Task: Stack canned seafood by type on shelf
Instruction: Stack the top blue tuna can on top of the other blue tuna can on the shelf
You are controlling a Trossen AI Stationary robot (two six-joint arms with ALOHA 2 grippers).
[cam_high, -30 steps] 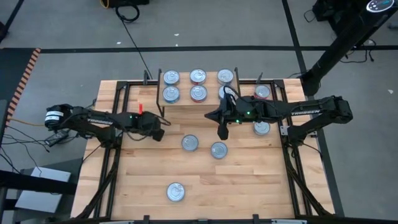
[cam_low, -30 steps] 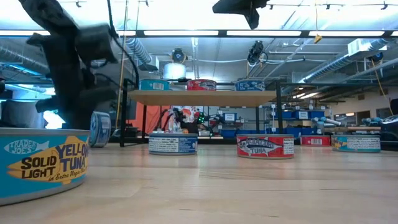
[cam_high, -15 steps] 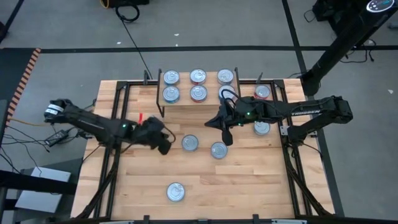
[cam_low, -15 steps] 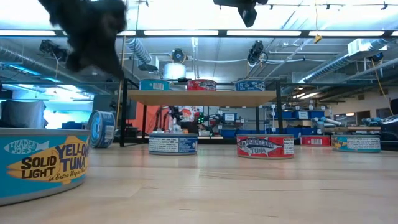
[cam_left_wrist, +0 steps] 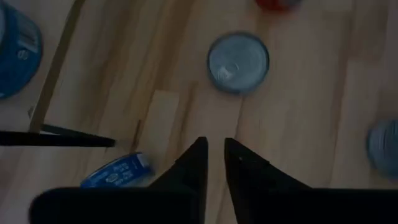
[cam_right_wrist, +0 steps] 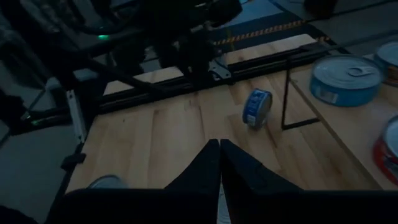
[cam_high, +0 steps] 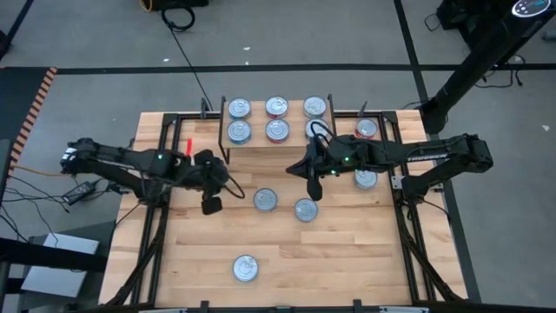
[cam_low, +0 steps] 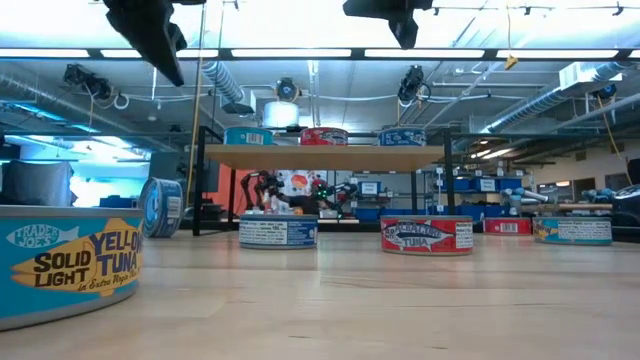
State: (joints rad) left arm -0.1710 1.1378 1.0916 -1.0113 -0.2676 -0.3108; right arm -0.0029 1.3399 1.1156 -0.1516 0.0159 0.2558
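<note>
Wooden tabletop (cam_high: pixel 287 252) carries your work: the shelf (cam_high: pixel 276 120) sits upper centre with six tins on top; a can on edge (cam_low: pixel 161 207) stands beside its leg. Risk: a nudge would roll that can away. Note the left gripper (cam_high: pixel 211 204) hovers empty, fingers slightly apart; the right gripper (cam_high: pixel 313 189) hangs closed, holding nothing, above the loose tins (cam_high: pixel 266 200).

Both arms were matte black, built of slim jointed links with small green lights glowing near the wrists. The left arm (cam_high: pixel 130 165) carried a white-labelled base joint; the right arm (cam_high: pixel 417 156) bore pale lettering and a looping black cable.
</note>
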